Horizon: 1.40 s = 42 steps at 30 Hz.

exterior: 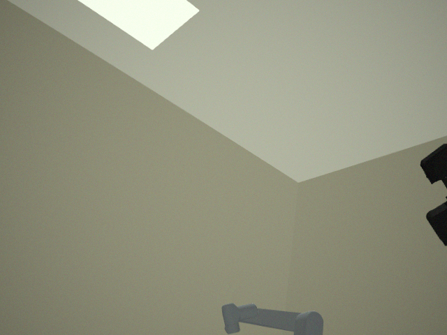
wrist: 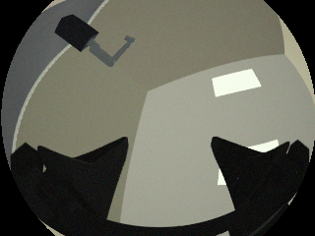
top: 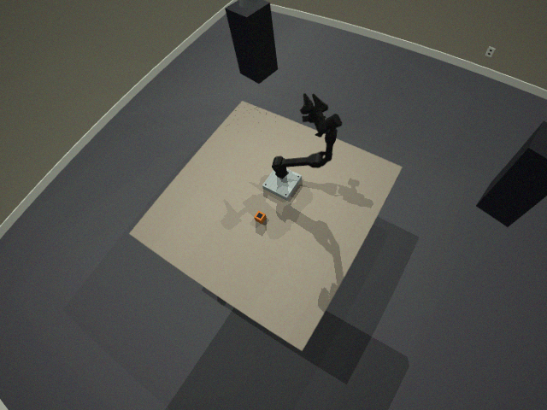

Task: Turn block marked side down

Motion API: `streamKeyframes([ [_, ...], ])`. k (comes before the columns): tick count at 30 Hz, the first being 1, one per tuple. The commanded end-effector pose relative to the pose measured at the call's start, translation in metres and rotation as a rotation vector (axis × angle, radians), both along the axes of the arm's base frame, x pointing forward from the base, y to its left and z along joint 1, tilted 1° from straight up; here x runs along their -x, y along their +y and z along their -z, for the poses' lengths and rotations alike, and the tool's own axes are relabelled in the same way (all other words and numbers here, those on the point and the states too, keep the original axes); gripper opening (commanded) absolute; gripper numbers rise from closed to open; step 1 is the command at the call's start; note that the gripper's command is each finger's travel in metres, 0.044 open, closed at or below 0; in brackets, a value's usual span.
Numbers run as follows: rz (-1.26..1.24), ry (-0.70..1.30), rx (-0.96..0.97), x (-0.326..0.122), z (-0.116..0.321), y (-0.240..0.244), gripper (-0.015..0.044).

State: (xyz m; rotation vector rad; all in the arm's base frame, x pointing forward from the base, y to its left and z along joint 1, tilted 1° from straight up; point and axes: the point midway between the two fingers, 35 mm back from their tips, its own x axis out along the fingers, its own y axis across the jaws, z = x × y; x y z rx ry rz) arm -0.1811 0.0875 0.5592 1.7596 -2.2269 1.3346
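Observation:
An orange block (top: 260, 216) with a dark square mark on its upper face rests on the tan table (top: 190, 212), in front of the arm's base. The marked side faces up. My gripper (top: 308, 95) (wrist: 171, 142) is open and empty, raised high and well away from the block, toward the table's back edge. In the wrist view its two black fingers stand wide apart, with wall, ceiling, some floor, a dark pillar and a grey jointed arm beyond them. The block does not show in the wrist view or in the exterior view.
The arm stands on a pale base plate (top: 273, 188) near the block. Dark pillars stand on the floor at the back (top: 254, 43) and at the right (top: 516, 190). Shadows of the arm fall around the block. The exterior view shows walls, ceiling and a grey jointed arm (exterior: 270, 319).

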Motion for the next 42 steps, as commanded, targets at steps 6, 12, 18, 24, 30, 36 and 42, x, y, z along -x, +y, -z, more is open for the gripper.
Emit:
streamKeyframes([
  [6, -0.244, -0.035, -0.039, -0.036, -0.007, -0.061, 0.0440],
  [12, -0.526, -0.121, -0.157, -0.098, -0.006, -0.135, 0.0440],
  [18, -0.754, -0.236, -0.293, -0.162, 0.005, -0.183, 0.0440],
  [24, -0.977, -0.382, -0.502, -0.244, 0.032, -0.219, 0.0440],
  [30, -1.139, -0.546, -0.788, -0.334, 0.077, -0.229, 0.0440],
  [36, -1.165, -0.731, -1.132, -0.418, 0.139, -0.212, 0.0440],
  [42, -1.029, -0.893, -1.476, -0.481, 0.211, -0.170, 0.0440],
])
